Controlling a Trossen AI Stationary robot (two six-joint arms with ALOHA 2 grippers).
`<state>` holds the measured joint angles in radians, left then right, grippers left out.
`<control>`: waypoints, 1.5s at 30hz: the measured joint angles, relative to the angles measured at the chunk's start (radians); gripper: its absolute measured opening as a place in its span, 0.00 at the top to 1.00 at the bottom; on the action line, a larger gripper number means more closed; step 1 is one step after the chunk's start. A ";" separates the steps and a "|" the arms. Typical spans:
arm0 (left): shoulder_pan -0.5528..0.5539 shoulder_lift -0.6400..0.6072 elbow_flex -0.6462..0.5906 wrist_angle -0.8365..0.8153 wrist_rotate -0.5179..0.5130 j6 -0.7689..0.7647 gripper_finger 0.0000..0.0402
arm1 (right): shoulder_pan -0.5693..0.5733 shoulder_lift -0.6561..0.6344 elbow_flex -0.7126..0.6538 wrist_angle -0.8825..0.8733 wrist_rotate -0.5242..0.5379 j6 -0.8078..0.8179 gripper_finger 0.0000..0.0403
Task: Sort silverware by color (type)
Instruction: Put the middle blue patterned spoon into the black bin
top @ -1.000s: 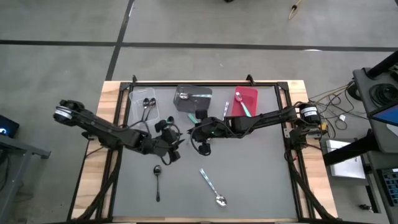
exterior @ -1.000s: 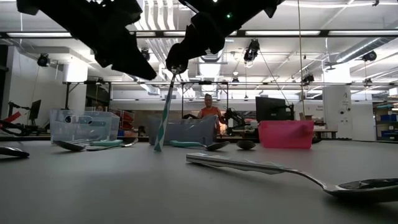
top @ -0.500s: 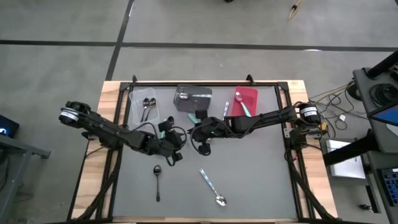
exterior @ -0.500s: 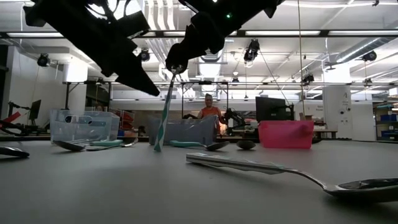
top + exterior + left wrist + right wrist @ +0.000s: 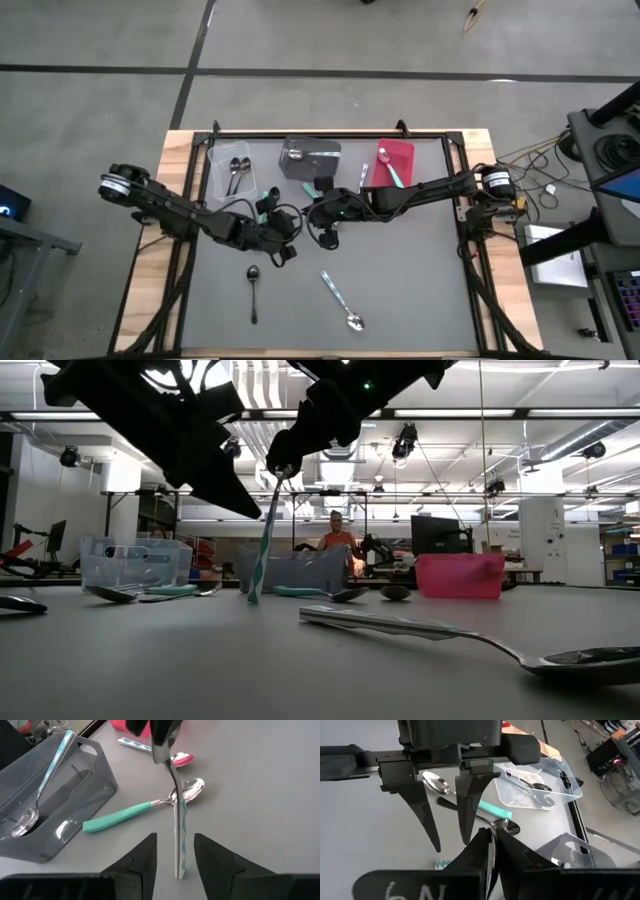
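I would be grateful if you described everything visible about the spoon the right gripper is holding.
The patterned spoon stands upright, its handle end on the grey table. The flat handle bears a teal-and-white diamond pattern and narrows to a silver metal neck. The right gripper, shut, pinches its upper end. The left gripper, open, has a finger on each side of the lower handle without touching.

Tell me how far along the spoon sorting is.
Done: spoons lie in the clear bin, grey bin and red bin. In hand: right gripper is shut on a patterned teal spoon, held upright, with the open left gripper flanking it. Left: black spoon, long silver spoon and teal-handled spoon, lying loose.
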<state>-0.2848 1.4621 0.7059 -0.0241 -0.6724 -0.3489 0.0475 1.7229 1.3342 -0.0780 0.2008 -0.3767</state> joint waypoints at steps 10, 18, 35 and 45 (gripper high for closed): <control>-0.001 -0.023 0.000 -0.029 0.003 -0.002 0.72 | 0.000 0.000 0.000 -0.007 0.001 0.001 0.97; -0.076 -0.163 -0.008 -0.181 0.027 0.035 0.72 | 0.000 -0.002 -0.001 -0.021 0.002 0.018 0.97; -0.147 -0.288 -0.234 0.253 0.035 0.148 0.72 | -0.005 -0.002 -0.003 -0.010 0.004 0.097 0.97; -0.146 -0.255 -0.214 0.269 0.027 0.078 0.72 | -0.007 -0.002 -0.003 -0.012 0.001 0.097 0.97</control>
<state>-0.4309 1.2068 0.4919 0.2452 -0.6456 -0.2711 0.0406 1.7206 1.3312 -0.0904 0.2021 -0.2797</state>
